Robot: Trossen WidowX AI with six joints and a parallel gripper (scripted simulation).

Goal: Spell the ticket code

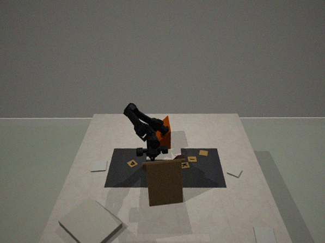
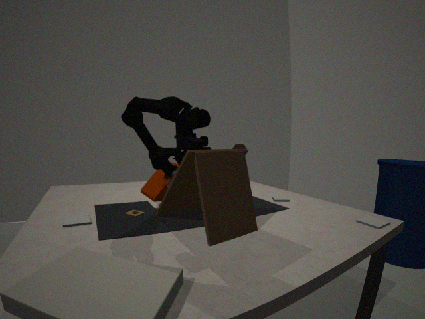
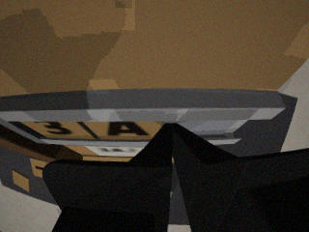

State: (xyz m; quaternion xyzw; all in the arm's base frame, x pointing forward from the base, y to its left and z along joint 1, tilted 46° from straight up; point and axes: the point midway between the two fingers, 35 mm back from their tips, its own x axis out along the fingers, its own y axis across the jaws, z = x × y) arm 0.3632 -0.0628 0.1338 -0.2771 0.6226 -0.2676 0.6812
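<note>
The brown board (image 1: 164, 184) (image 2: 224, 192) stands like a tent on the dark mat (image 1: 120, 175) (image 2: 116, 222). My gripper (image 1: 152, 159) (image 3: 170, 130) is shut and empty, with its tip against the grey letter rail (image 3: 212, 100) on the board's far face. In the wrist view the rail holds a tile that looks like 3 (image 3: 58, 130) and a tile A (image 3: 119, 130), just left of my fingertips. Loose tiles lie on the mat: P (image 1: 132, 163) (image 2: 134, 212), J (image 1: 191, 158), K (image 1: 185, 165) and one whose letter I cannot read (image 1: 203, 152). An orange stand (image 1: 164, 132) (image 2: 156, 185) is behind the arm.
A thick grey slab (image 1: 90, 224) (image 2: 85, 284) lies at the front left corner. Small flat grey plates lie at the left (image 1: 99, 165), right (image 1: 234, 174) and front right (image 1: 265, 235). A blue barrel (image 2: 401, 212) stands beside the table.
</note>
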